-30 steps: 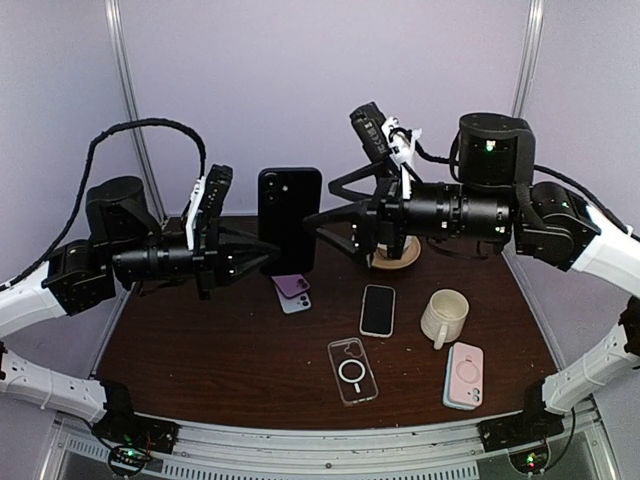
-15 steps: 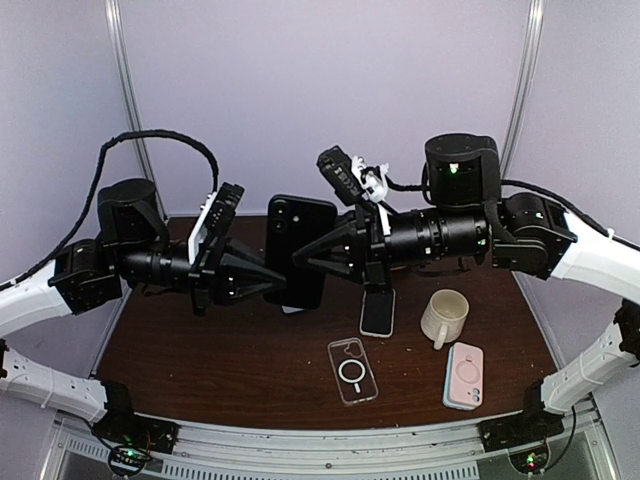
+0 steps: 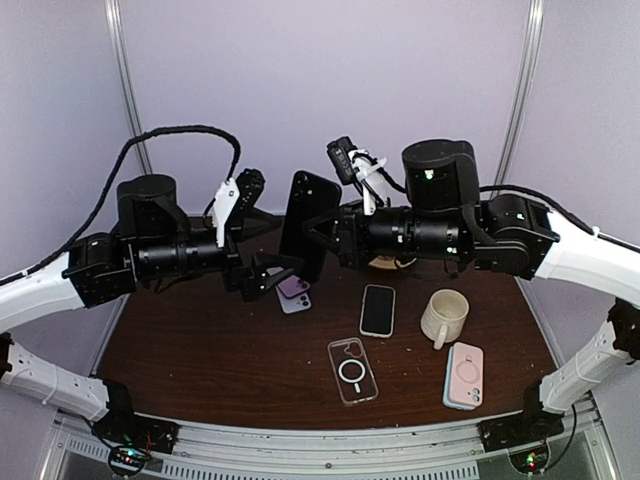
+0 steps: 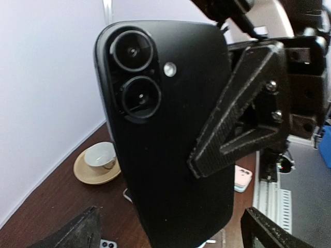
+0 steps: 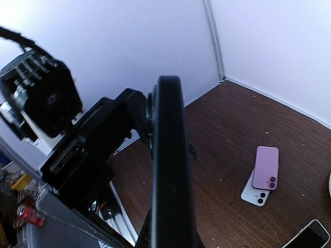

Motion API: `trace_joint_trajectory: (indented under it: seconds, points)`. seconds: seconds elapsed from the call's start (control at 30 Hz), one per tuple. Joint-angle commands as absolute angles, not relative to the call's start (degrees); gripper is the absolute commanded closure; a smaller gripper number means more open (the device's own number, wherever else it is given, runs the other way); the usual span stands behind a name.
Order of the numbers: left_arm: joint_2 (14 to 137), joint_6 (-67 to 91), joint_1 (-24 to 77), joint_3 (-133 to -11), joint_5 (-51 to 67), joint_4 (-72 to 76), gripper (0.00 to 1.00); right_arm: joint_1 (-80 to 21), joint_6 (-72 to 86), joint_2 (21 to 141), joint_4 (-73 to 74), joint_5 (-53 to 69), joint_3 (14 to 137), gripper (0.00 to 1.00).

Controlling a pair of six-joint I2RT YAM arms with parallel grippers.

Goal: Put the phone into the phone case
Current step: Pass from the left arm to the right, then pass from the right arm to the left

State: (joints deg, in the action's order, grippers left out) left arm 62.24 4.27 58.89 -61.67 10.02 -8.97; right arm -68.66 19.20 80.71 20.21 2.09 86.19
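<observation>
A black phone (image 3: 308, 225) hangs upright in the air above the back of the table. My right gripper (image 3: 324, 236) is shut on it from the right; one ribbed finger (image 4: 232, 124) lies across its back. In the right wrist view the phone (image 5: 169, 165) shows edge-on between my right gripper (image 5: 170, 238). My left gripper (image 3: 270, 250) stands open to the left of the phone (image 4: 170, 144), its fingers apart on either side without touching. A clear phone case (image 3: 351, 370) with a white ring lies flat on the table near the front.
On the brown table lie a dark-screened phone (image 3: 377, 310), a cream mug (image 3: 444, 317), a pink-cased phone (image 3: 464, 375) and stacked purple and white phones (image 3: 293, 292). A cup on a saucer (image 4: 98, 163) stands at the back. Purple walls close in behind.
The right gripper closed on the black phone and the left gripper opened and let it go. The phone has turned more edge-on and shifted slightly right.
</observation>
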Motion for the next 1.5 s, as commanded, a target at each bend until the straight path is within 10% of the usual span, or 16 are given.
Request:
trace_joint_trajectory:
  seconds: [0.0, 0.47, 0.9, 1.1, 1.47]
  points:
    - [66.59, 0.82, 59.28, -65.24, -3.62, -8.80, 0.03, -70.37, 30.97, 84.20, 23.93, -15.73, 92.60, 1.00]
    - [68.60, -0.27, 59.33, -62.27, 11.54, -0.75, 0.03, -72.16, 33.75, 87.41, 26.43, -24.03, 95.84, 1.00]
    - [75.00, 0.54, 59.42, -65.93, -1.12, -1.61, 0.03, -72.16, 34.28, 87.72, 25.51, -22.21, 95.52, 1.00]
    - [73.36, 1.83, 59.45, -63.75, -0.04, 1.95, 0.24, -72.16, 34.06, 87.61, 26.18, -23.34, 95.45, 1.00]
    - [72.27, 3.42, 59.50, -62.67, 5.95, 6.00, 0.20, -71.74, 34.23, 88.55, 27.16, -23.87, 95.89, 1.00]
